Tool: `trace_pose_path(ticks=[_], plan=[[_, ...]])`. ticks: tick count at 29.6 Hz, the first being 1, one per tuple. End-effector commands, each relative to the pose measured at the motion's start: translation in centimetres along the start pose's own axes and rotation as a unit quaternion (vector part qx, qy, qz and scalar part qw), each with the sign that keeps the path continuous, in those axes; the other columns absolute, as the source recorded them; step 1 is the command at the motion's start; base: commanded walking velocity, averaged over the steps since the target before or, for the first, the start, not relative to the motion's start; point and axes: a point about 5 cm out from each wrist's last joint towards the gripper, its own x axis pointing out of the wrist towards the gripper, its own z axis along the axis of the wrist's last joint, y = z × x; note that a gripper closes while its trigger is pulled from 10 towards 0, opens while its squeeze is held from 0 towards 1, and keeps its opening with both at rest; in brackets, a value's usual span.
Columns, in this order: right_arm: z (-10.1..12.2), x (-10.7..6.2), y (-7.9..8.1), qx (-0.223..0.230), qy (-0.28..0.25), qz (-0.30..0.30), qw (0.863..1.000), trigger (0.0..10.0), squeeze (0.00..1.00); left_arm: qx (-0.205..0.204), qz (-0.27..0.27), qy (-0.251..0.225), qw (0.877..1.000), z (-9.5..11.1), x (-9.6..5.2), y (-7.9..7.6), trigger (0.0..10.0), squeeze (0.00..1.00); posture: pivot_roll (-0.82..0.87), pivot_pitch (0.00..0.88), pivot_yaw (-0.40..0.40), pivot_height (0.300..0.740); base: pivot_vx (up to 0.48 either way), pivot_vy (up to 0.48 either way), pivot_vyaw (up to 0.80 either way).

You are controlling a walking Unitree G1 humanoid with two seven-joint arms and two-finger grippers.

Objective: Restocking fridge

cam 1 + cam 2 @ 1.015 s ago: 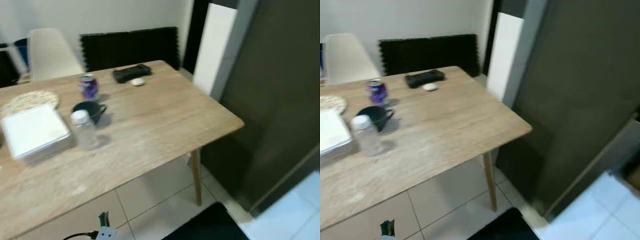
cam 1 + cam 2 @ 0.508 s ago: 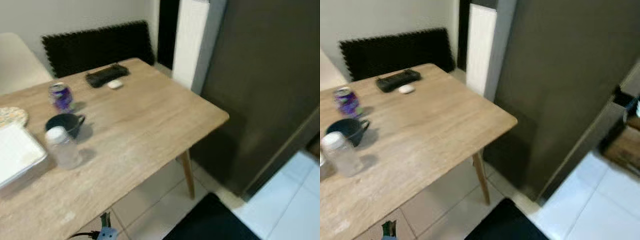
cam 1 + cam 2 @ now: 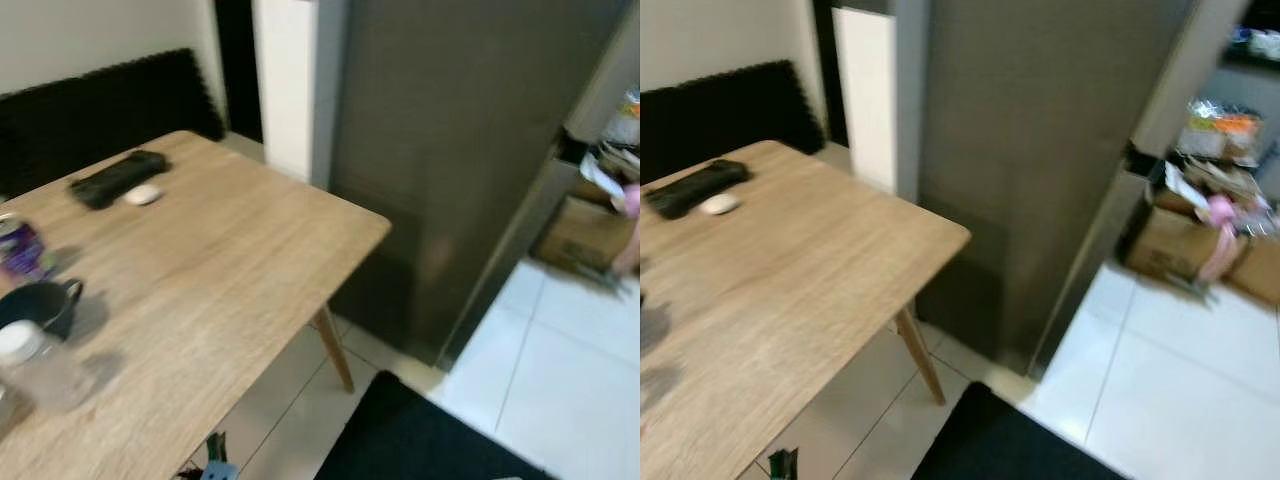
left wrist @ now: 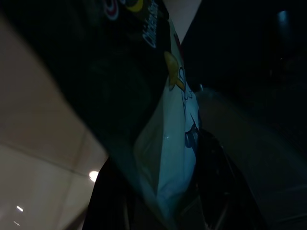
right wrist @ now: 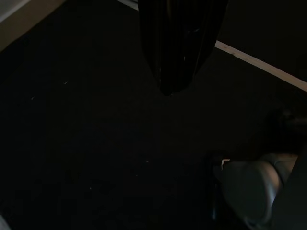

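Observation:
A tall dark grey fridge (image 3: 450, 150) with its door closed stands to the right of the wooden table (image 3: 230, 270). In the dim left wrist view, my left gripper (image 4: 168, 207) is shut on a dark snack bag (image 4: 168, 120) with a pale printed panel; the bag runs away from the fingers. My right gripper (image 5: 169, 81) hangs shut with nothing in it over a black floor mat (image 5: 96, 143).
On the table stand a purple can (image 3: 20, 250), a dark mug (image 3: 35, 305), a clear bottle (image 3: 35, 365), a black controller (image 3: 118, 177) and a white mouse (image 3: 142, 195). Cardboard boxes (image 3: 1180, 245) with clutter sit beyond the fridge. A black mat (image 3: 420, 440) lies on the tiles.
The head view has swung to the right: the table and the fridge slid left, and the boxes past the fridge came into view. Nothing on the table moved.

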Motion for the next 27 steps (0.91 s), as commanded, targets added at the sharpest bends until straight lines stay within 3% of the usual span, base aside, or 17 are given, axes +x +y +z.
trace_pose_path(ticks=[1, 21, 27], plan=[[0.28, 0.01, -0.01, -0.001, -0.001, -0.005, 1.000, 10.0, 0.00, 0.006, -0.004, -0.008, 1.000, 0.26, 0.03, -0.24, 10.0, 0.00, -0.07, 0.000, -0.011, 0.740, 0.000, 0.000, -0.80], [-0.22, -0.03, -0.32, 0.002, -0.002, -0.013, 1.000, 10.0, 0.00, 0.015, -0.004, -0.013, 1.000, 0.68, 0.06, -0.24, 10.0, 0.00, -0.07, 0.000, -0.009, 0.740, 0.000, 0.000, -0.80], [-0.05, -0.05, -0.51, -0.003, -0.007, -0.017, 1.000, 10.0, 0.00, 0.018, -0.004, -0.011, 1.000, 0.64, 0.07, -0.27, 10.0, 0.00, -0.07, 0.000, -0.012, 0.740, 0.000, 0.000, 0.00]])
